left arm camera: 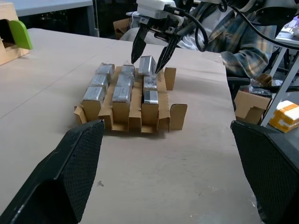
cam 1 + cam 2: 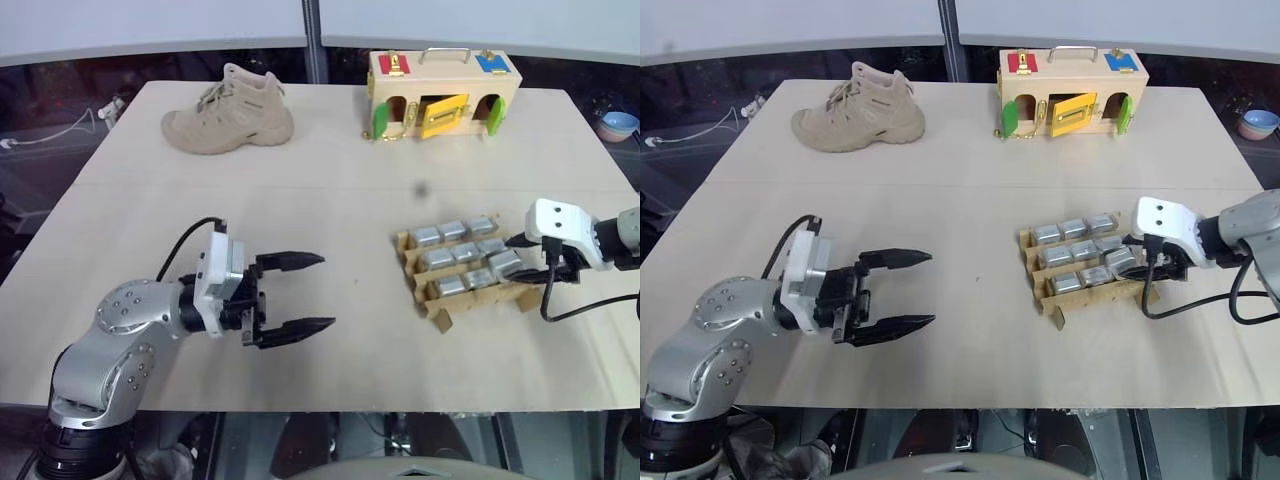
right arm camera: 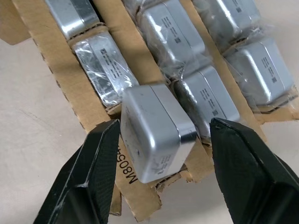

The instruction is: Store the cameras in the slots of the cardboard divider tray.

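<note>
Tan table [image 2: 330,200], tray [image 3: 140,205] printed "M805"

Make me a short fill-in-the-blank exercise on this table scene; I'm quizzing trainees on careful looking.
1. The cameras sit in a tray made of ____.
2. The tan item at the table's far left is a ____.
3. The right gripper has its fingers on either side of one raised ____.
4. The left gripper holds nothing and its fingers are ____.

Missing words: cardboard; boot; camera; open
</note>
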You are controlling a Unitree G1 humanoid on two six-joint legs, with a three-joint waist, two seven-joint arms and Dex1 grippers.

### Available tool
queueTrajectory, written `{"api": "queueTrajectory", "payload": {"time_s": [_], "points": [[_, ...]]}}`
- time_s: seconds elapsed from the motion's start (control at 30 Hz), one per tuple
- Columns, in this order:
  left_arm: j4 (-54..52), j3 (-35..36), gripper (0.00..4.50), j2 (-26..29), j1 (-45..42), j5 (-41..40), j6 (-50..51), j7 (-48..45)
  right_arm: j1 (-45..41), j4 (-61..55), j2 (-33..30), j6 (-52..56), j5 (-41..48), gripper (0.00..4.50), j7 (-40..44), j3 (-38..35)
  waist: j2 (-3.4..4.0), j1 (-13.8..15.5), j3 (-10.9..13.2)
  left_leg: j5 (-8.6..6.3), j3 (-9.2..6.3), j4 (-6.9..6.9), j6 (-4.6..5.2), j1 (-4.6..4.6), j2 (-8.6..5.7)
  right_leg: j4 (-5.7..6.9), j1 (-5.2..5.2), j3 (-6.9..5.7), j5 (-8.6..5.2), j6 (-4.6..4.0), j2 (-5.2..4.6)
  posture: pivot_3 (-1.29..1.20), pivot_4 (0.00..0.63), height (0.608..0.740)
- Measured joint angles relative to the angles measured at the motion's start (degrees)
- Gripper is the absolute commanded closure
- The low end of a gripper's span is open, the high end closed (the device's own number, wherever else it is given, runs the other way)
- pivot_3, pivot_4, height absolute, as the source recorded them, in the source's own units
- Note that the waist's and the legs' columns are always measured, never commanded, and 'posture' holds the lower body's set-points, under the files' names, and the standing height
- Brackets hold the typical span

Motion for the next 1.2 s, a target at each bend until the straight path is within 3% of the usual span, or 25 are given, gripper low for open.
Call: {"api": "queueTrajectory", "payload": {"time_s": [0.4,0.5,0.6,0.63,0.93,1.2], "points": [[0.16,-1.56,0.0,0.0,-0.68,0.01,-1.07,0.31,0.0,-1.49,0.0,1.74,0.3,1.47,0.6,0.0,0.0,0.01,0.0,-0.02,0.0,-0.01,0.02,-0.01,0.0,-0.02,-0.01,0.0,0.0,0.0,0.0,0.0,0.15,0.74],[0.16,-1.69,0.0,0.0,-0.67,0.0,-1.16,0.6,0.0,-1.41,0.02,1.68,0.1,2.27,0.66,0.0,0.0,0.0,0.0,-0.02,0.0,-0.02,0.03,-0.01,0.01,-0.02,-0.01,0.0,0.0,0.0,0.0,0.0,0.15,0.74],[0.16,-1.68,0.0,0.09,-0.46,0.01,-1.24,0.83,-0.07,-1.63,0.05,1.67,0.35,3.61,1.55,0.0,-0.01,-0.13,0.0,-0.02,0.01,-0.03,0.03,0.02,0.03,-0.02,0.0,0.0,0.0,0.01,0.02,0.0,0.15,0.74],[0.16,-1.68,0.0,0.09,-0.46,0.0,-1.26,0.85,-0.14,-1.56,0.06,1.65,0.3,3.73,1.43,0.0,-0.04,-0.25,0.02,-0.03,0.03,-0.02,0.03,0.02,0.04,-0.02,-0.01,0.0,-0.01,0.01,0.01,0.0,0.15,0.74],[0.16,-1.69,0.0,0.18,-0.04,0.01,-1.44,1.59,-0.15,-0.91,0.23,-0.63,0.41,3.73,1.98,-0.11,-0.05,-0.44,0.04,-0.04,0.05,-0.02,0.06,0.02,0.06,-0.01,-0.02,0.01,-0.09,0.15,0.01,0.0,0.15,0.74],[0.16,-2.03,0.0,0.18,-0.04,0.01,-1.94,1.79,1.38,6.39,2.2,-13.2,1.76,3.73,4.84,-2.52,-0.06,-0.6,0.06,-0.04,0.06,-0.02,0.06,0.02,0.06,-0.01,-0.02,0.01,-0.08,0.14,0.02,0.0,0.15,0.74]]}}
